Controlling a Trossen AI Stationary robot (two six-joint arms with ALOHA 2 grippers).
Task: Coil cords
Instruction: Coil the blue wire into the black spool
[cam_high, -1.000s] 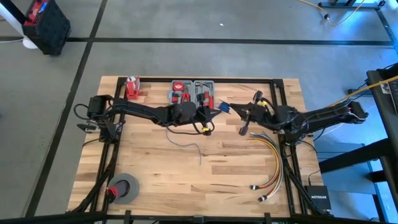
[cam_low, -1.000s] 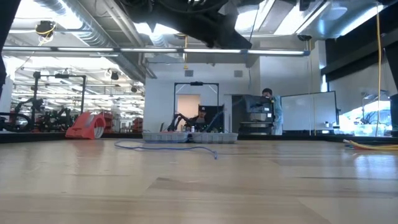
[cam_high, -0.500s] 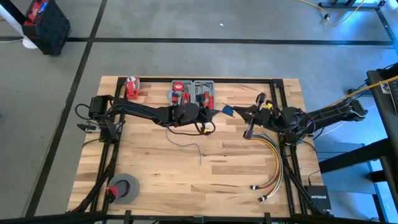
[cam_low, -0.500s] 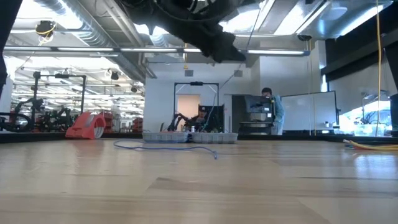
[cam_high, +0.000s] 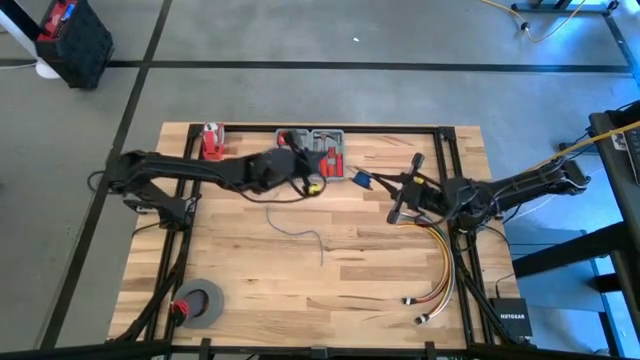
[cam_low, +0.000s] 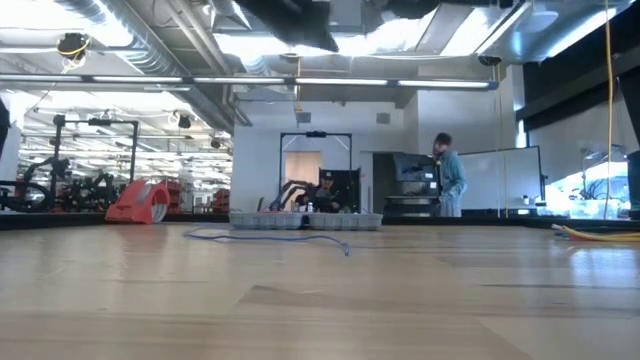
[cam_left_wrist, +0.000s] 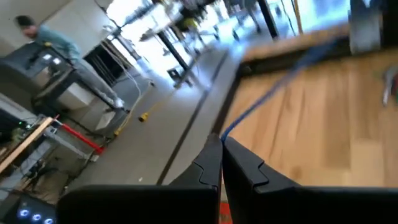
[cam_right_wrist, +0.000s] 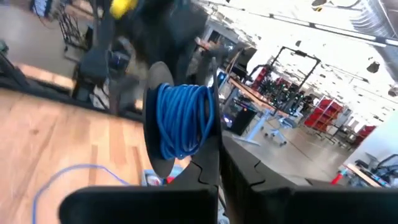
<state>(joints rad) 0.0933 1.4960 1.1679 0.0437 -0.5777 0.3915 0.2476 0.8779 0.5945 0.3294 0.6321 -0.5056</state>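
Thin blue-purple wire cord (cam_high: 300, 232): loose length lay on light wooden slat tabletop (cam_high: 250, 280), approx. centre, below both arms; in low view it (cam_low: 270, 237) showed as a faint line near the far edge, plug ends too small to make out.
Left gripper (cam_left_wrist: 221, 144): fingers pressed together, pinching a blue cord strand (cam_left_wrist: 273, 87) at the tips; in high view it sat by the grey tool tray w/ red-handled tools (cam_high: 325, 150), grip itself hidden under the arm.
Right gripper (cam_right_wrist: 214, 155): jaws closed, gripping a black spool wound w/ blue cord (cam_right_wrist: 180, 121); spool partly cut off by fingers. In high view it (cam_high: 400, 200) hung just right of table centre, near the grey tool tray.
Grey tape roll (cam_high: 200, 302): front left corner.
Person (cam_low: 450, 185): in room beyond, detail unclear.
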